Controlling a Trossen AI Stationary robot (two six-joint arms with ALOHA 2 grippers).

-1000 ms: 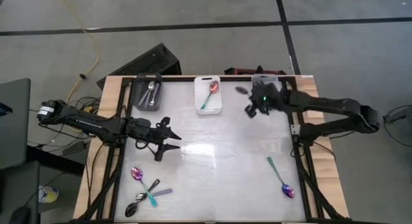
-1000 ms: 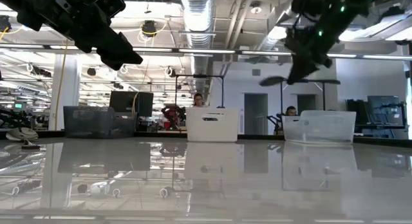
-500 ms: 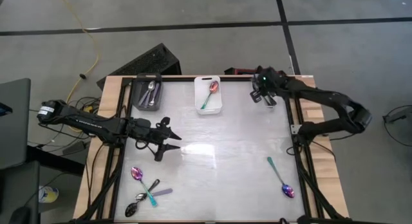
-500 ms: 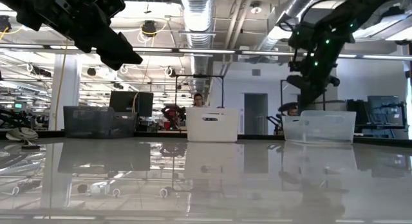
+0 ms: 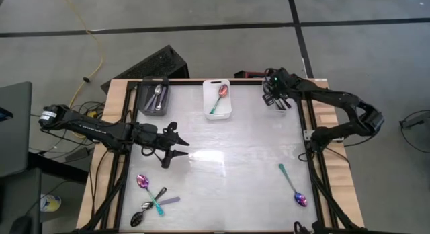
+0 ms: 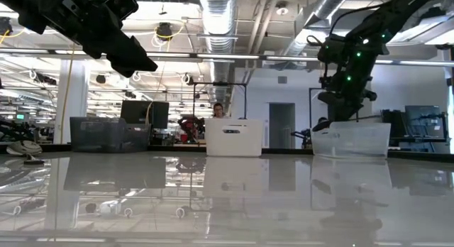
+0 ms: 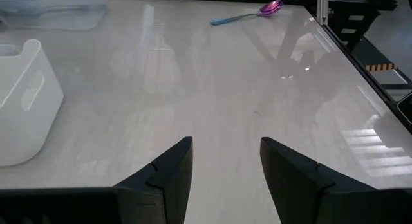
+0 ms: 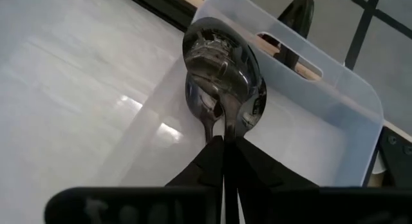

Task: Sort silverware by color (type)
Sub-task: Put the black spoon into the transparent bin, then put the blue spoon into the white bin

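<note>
Here the right gripper (image 8: pixel 224 147) has its fingers pinched on the neck of a glossy black spoon (image 8: pixel 223 79), bowl pointing away from the wrist, so the spoon hangs over the open mouth of the clear bin (image 8: pixel 335 89) directly beneath it (evidently the black pile's home, judging by another dark spoon (image 8: pixel 295 21) at the bin's far wall). The grip looks about to let go. Farther off, the white bin (image 5: pixel 217 99) holds an iridescent spoon and the dark bin (image 5: pixel 155 98) silver ones. The left gripper (image 7: pixel 224 167) waits, fingers spread on nothing, with a purple-pink spoon (image 7: pixel 248 14) lying well ahead of it.
</note>
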